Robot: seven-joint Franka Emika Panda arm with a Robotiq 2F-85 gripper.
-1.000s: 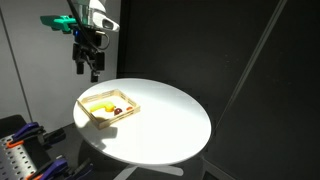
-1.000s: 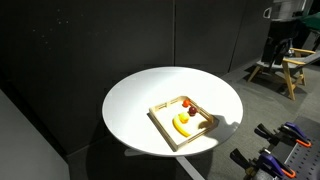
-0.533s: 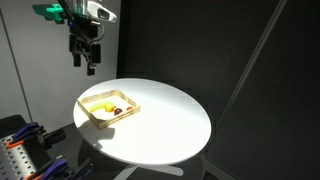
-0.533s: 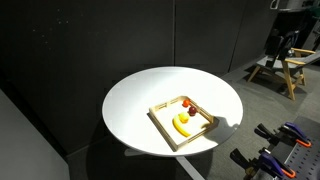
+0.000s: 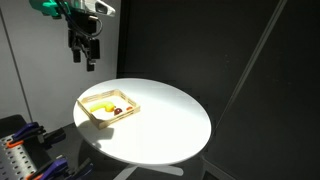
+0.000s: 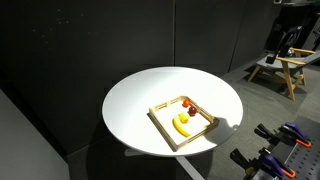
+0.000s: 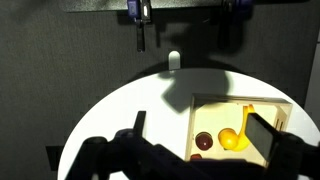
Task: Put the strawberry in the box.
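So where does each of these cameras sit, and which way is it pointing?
Exterior view: off to one side, raised, looking down across the round table with the box near its left edge; the arm's fingers hang high at upper left.
Exterior view: from another side, raised; the box sits mid-table, fingers at far upper right.
Wrist view: on the arm, looking down; fingers enter from the bottom, box at lower right.
All three share the table and box.

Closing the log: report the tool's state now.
Tool: open, holding nothing; the tiny red strawberry lies in the shallow light-wood tray.
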